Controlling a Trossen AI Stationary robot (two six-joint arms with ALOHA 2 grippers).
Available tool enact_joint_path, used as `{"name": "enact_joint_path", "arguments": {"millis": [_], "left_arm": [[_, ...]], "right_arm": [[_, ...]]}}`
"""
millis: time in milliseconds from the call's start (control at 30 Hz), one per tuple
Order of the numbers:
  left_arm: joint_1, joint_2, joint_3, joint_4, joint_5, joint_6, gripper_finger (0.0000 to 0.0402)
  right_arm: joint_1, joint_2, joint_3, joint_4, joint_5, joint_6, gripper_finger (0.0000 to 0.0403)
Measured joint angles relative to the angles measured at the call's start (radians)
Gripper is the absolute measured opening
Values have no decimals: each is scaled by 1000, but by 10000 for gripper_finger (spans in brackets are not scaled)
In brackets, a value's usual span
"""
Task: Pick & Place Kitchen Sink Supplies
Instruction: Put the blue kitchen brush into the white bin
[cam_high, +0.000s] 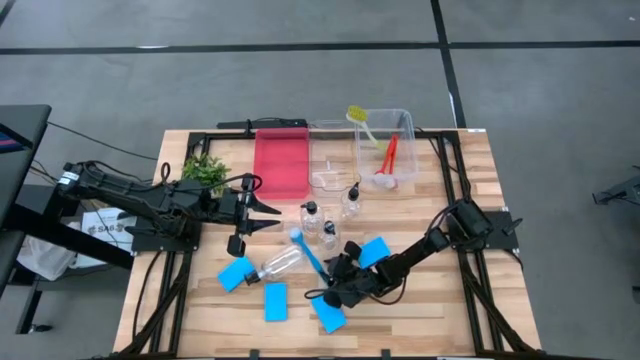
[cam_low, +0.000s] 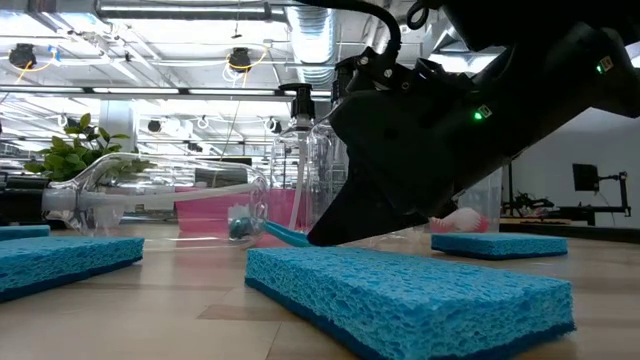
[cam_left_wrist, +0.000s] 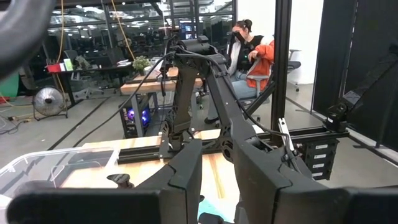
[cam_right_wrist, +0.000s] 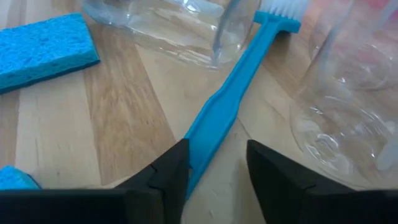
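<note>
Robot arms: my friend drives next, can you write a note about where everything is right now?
Right tool: open, straddling the blue brush handle on the table, not yet gripping.
Left tool: waiting near the plant, holding nothing.
Done: red brush and yellow-green brush sit in the clear bin.
Left: blue brush, four sponges, the bottles, one lying down.
</note>
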Motion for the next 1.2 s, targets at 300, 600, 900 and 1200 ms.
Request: {"name": "enact_joint_path", "arguments": {"millis": [300, 600, 900, 1200], "left_arm": [[0, 0, 0, 0, 0, 0, 92], [0, 0, 0, 0, 0, 0, 92], [0, 0, 0, 0, 0, 0, 92], [0, 0, 0, 0, 0, 0, 92]], "right_arm": [[0, 1, 0, -3, -2, 1, 21], [0, -1, 0, -3, 24, -10, 3], [13, -2, 44, -37, 66, -86, 0], [51, -18, 110, -165, 178, -103, 0]]}}
